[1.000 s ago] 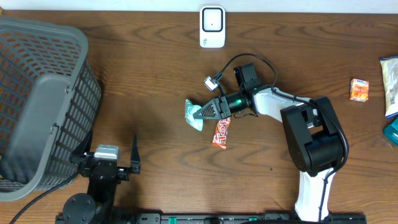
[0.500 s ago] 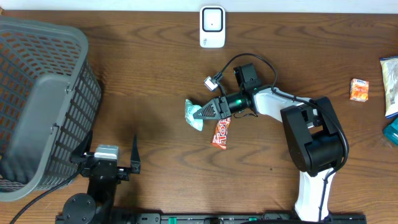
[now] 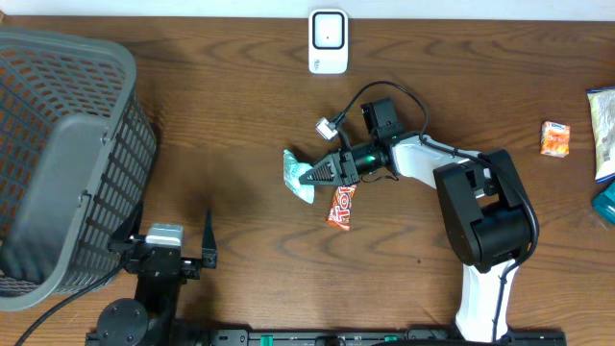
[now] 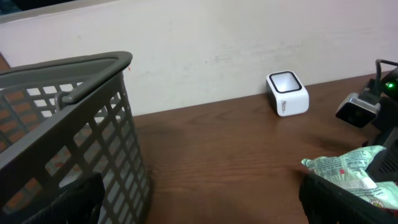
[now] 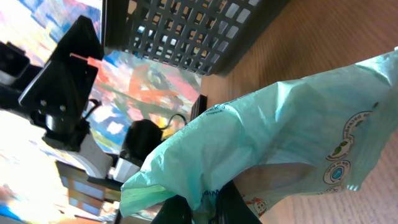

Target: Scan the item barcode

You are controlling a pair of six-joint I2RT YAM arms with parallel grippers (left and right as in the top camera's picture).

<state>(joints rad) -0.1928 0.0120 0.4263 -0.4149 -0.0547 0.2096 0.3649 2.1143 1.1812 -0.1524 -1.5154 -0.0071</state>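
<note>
1. Overhead view, nearest edge: left gripper point(image 3: 165, 245) sits at front-left of table point(image 3: 240, 115). Jaws at full width, nothing btwn them.
2. Grey basket point(image 3: 58, 144) sits just beside the left gripper, tilted, filling the left side of the table. Left wrist view shows its mesh wall point(image 4: 74, 124) close by.
3. Mid-table: right gripper point(image 3: 312, 174) points left, jaws narrow, clamped on green pouch point(image 3: 292, 168).
   - Pouch position: approx. table centre, at the tip of the right arm.
   - Right wrist view: fingers point(image 5: 180, 211) pinch the pouch's lower edge; the pouch point(image 5: 280, 143) fills most of the frame, w/ round printed logos showing.
   - Left wrist view: pouch point(image 4: 345, 171) at lower right, partly behind a dark finger.
   - Cannot tell whether the pouch is clear of the table.
4. Red-orange candy bar point(image 3: 340, 206) lies on the table just beside the pouch, partly under the right gripper body.
5. Right side: small orange packet point(image 3: 554, 138) lies well apart from the pouch.
6. Far edge: white scanner point(image 3: 328, 40) stands at the wall, well apart from the pouch. Left wrist view shows its dark window point(image 4: 287, 93).
</note>
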